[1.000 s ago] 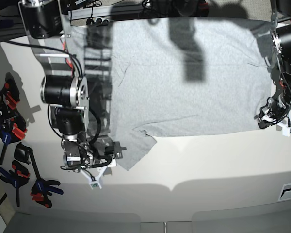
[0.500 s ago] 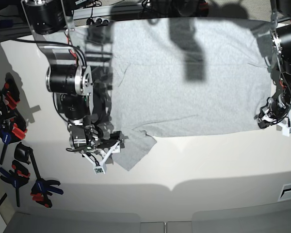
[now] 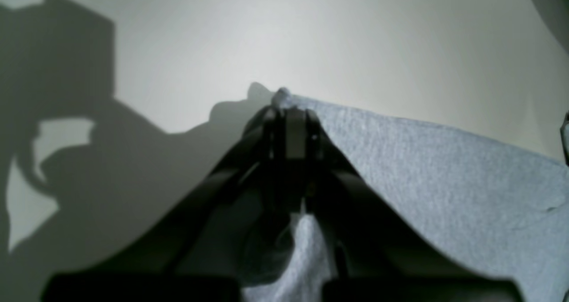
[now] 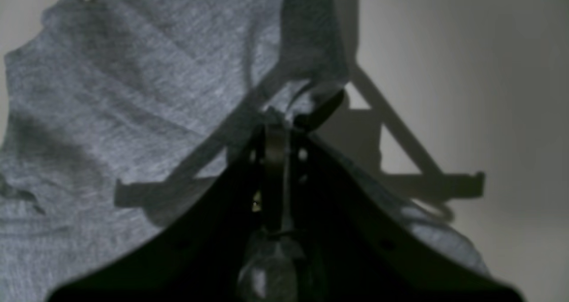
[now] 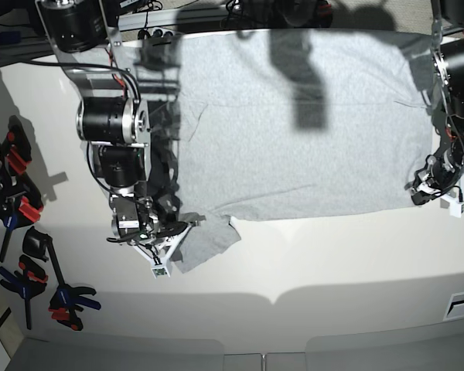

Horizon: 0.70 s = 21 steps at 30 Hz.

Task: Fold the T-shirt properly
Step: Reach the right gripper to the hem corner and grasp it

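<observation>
One T-shirt [image 5: 294, 124], two arms, and a cluster of clamps [image 5: 23, 247] on the table [image 5: 332, 263] at the base view's left edge. The grey shirt lies spread flat, plain side up, its long axis running across the table. The right gripper [image 5: 164, 246] reaches down at the sleeve [image 5: 209, 239], jaws pinched together on the fabric edge, the cloth bunching there. The left gripper [image 5: 437, 193] sits low at the shirt's opposite corner, jaws closed on a nub of cloth [image 3: 281, 96].
</observation>
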Each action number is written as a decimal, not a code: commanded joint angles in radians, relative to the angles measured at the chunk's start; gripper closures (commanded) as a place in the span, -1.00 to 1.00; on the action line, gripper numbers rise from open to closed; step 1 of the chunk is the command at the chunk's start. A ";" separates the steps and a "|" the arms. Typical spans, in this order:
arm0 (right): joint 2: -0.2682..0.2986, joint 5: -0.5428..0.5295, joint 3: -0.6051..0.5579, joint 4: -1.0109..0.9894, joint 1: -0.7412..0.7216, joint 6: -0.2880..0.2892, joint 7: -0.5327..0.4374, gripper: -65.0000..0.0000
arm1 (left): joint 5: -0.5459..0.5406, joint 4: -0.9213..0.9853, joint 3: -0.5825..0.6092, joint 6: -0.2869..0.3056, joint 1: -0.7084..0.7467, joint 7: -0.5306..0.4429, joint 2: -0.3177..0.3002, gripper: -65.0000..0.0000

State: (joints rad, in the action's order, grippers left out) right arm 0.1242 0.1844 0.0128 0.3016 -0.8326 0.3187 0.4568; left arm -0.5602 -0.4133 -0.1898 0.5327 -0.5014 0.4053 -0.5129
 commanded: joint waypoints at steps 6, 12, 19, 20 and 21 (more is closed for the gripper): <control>0.003 0.002 0.001 0.097 -0.048 -0.003 -0.006 1.00 | 0.010 -0.045 0.001 -0.008 -0.017 -0.058 -0.019 1.00; 0.003 -0.005 0.001 0.112 -0.087 0.019 0.047 1.00 | 0.010 -0.107 0.001 -0.008 -0.016 -0.042 -0.017 1.00; 0.002 -0.006 0.000 0.184 -0.092 0.036 0.114 1.00 | 0.010 -0.298 0.001 -0.007 0.035 0.058 -0.018 1.00; 0.003 -0.014 0.000 0.201 -0.090 0.060 0.142 1.00 | 0.010 -0.346 0.001 -0.007 0.056 0.076 -0.017 1.00; 0.003 -0.035 0.000 0.217 -0.089 0.088 0.168 1.00 | 0.009 -0.395 0.001 -0.008 0.084 0.091 -0.017 1.00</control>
State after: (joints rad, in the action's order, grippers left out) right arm 0.1249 0.1593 0.0128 0.4957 -0.8772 0.3981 0.6579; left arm -0.5377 -0.7982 -0.1848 0.5209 -0.3935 0.5148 -0.5106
